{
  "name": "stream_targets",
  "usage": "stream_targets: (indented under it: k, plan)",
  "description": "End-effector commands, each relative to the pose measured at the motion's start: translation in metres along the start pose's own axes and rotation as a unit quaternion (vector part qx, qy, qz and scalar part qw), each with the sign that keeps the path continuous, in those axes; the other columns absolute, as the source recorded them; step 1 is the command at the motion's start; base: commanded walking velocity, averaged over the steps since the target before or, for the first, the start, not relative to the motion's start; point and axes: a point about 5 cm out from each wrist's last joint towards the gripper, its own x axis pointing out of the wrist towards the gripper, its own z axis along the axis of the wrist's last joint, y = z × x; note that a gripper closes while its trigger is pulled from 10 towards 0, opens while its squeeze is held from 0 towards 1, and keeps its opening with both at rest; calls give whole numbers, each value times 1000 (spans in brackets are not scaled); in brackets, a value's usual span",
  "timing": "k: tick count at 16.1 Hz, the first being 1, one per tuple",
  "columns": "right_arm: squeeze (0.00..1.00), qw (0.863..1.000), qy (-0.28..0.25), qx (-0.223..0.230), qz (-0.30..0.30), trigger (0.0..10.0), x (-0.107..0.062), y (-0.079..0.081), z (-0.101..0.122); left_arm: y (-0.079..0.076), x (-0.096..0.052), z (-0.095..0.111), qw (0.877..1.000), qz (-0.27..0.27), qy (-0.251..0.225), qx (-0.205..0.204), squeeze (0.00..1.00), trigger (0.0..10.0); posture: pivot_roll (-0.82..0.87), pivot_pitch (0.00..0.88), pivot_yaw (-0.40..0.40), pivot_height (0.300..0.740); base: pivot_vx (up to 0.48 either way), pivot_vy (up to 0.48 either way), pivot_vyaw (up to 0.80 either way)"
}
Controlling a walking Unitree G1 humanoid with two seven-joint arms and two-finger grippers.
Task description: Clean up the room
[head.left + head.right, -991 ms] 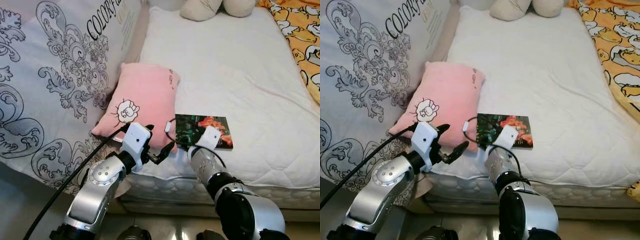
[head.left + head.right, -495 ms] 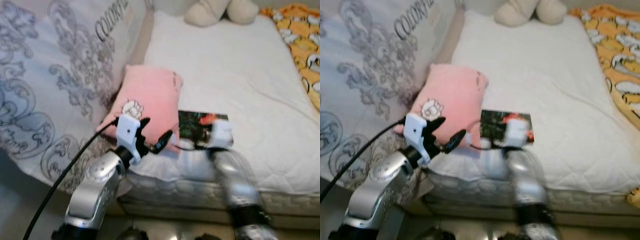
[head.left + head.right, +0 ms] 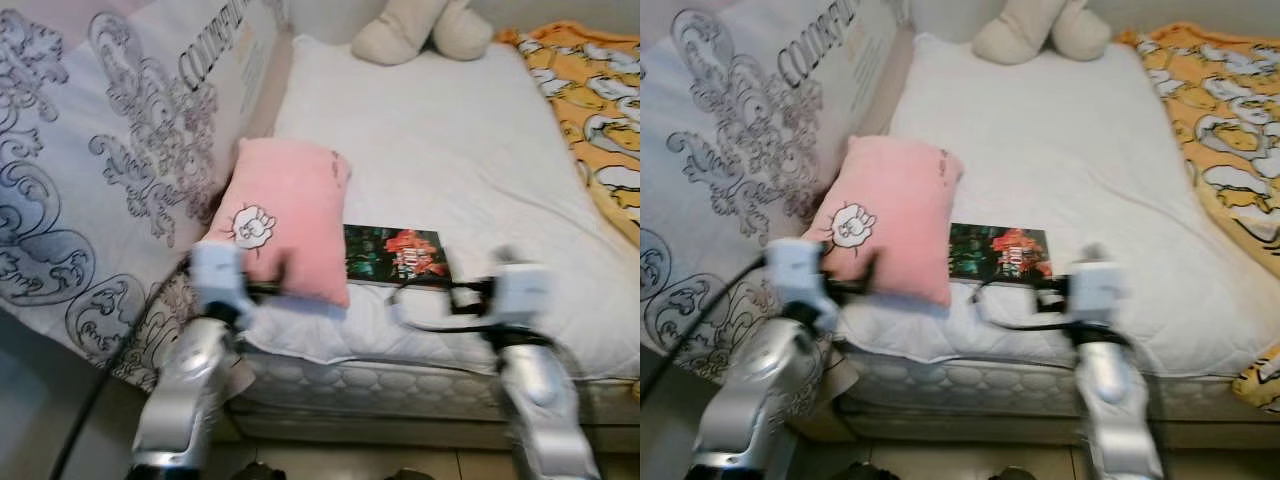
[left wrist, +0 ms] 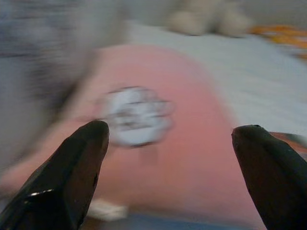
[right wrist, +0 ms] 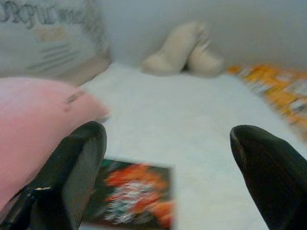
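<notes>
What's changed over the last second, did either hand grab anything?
No grab. The right hand pulled back off the book and swung right; the left hand turned toward the pink pillow. Both are open. Pillow and book lie as before on the bed.

A pink pillow (image 3: 288, 221) with a small white cartoon patch lies on the bed's (image 3: 440, 150) near-left edge, straight ahead of the left gripper's (image 4: 168, 167) wide-set jaws. Just beside it a dark book (image 3: 394, 254) with a red-orange cover picture lies flat, ahead of the right gripper's (image 5: 168, 167) parted jaws.
</notes>
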Motion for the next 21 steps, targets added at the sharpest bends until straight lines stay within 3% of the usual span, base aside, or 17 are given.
stream_targets:
  k: [1,3,6,11,16,18,19,21]
  plan:
    - [0,999,44,-14,-12,10000,-9,-5,-19,10,0,-1,999,43,-2,10,0,10000,-86,0,43,723,0,0,0]
    - [0,994,98,11,-52,10000,-12,-10,-38,20,10,7,996,76,-22,32,0,10000,-95,0,40,723,0,0,0]
    - [0,995,82,28,-57,10000,-10,-6,-39,16,13,2,997,64,-20,47,0,10000,-112,0,47,723,0,-317,0]
    - [0,995,85,19,-45,10000,-2,-1,-43,5,20,-2,997,45,-24,64,0,10000,-131,0,44,723,0,-472,0]
    - [0,997,78,9,-26,10000,8,2,-42,5,23,-4,997,40,-27,59,0,10000,-132,0,40,723,0,-472,0]
    - [0,997,71,17,22,10000,13,13,-40,11,21,-9,997,70,-20,34,0,10000,-118,0,37,723,0,-472,0]
    - [0,997,75,14,22,10000,14,14,-41,13,21,-11,997,74,-16,27,0,10000,-116,0,37,723,0,-472,0]
    - [0,993,110,34,-34,10000,21,5,-47,17,21,-11,996,80,-17,34,0,10000,-107,0,31,723,0,-472,0]
